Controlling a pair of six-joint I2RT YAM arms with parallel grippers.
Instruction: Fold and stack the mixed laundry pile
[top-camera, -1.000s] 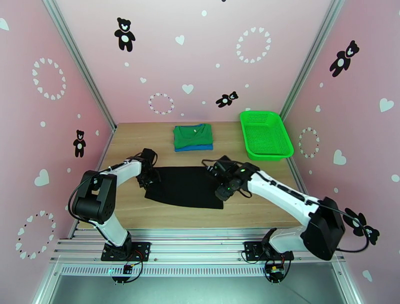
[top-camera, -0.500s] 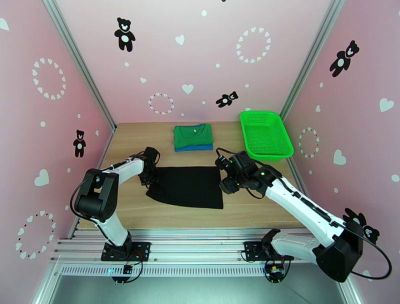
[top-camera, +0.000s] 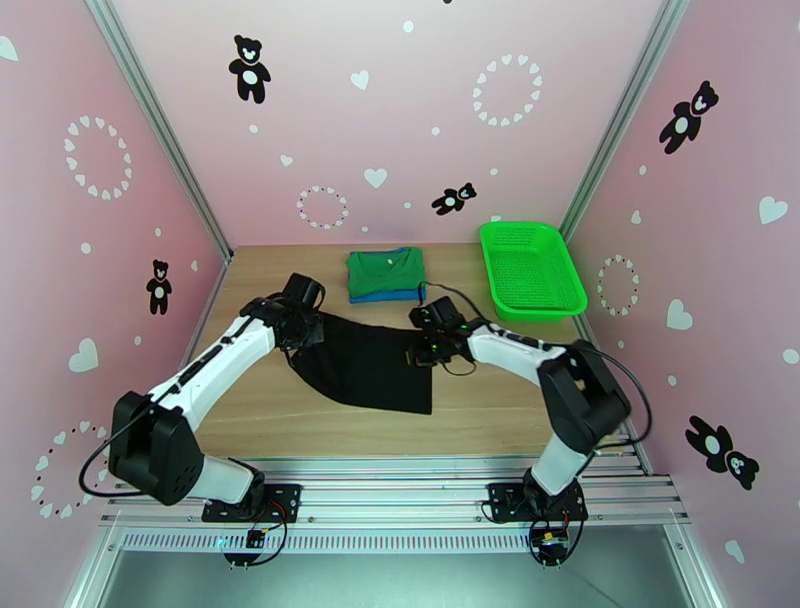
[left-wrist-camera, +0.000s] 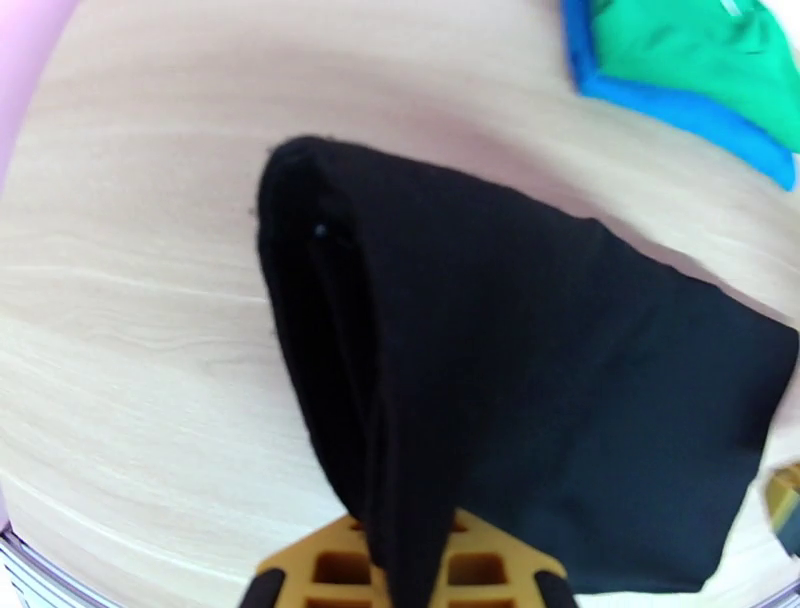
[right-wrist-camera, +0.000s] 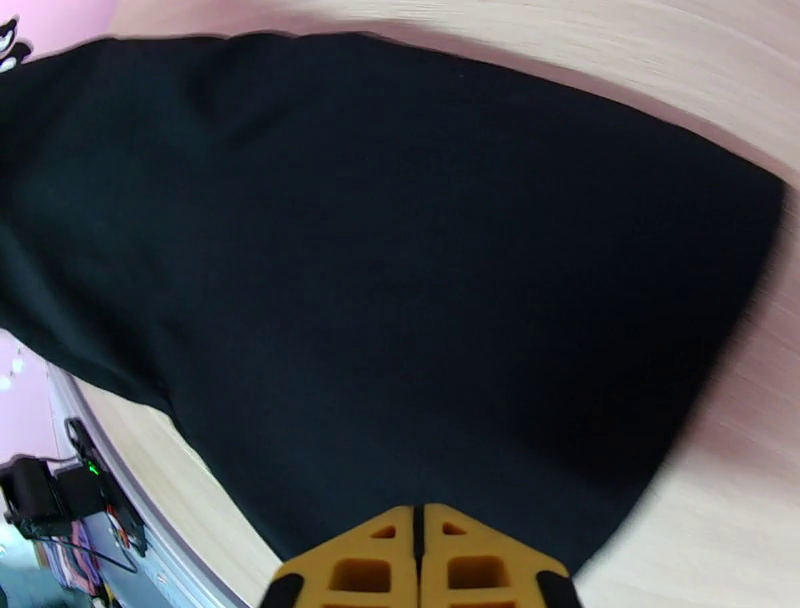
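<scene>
Held by left gripper (top-camera: 301, 328) (black garment (top-camera: 372, 372))

Arms (top-camera: 215, 365): white links, black joints, black cables (top-camera: 458, 293); yellow fingers (right-wrist-camera: 375, 570) (grid-pocketed).

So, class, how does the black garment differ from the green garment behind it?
The black garment is pinched by the left fingers, one edge lifted; the green garment lies untouched. The black garment is spread wide; the green garment is folded small, atop a blue garment. Both are cloth on the table.
</scene>
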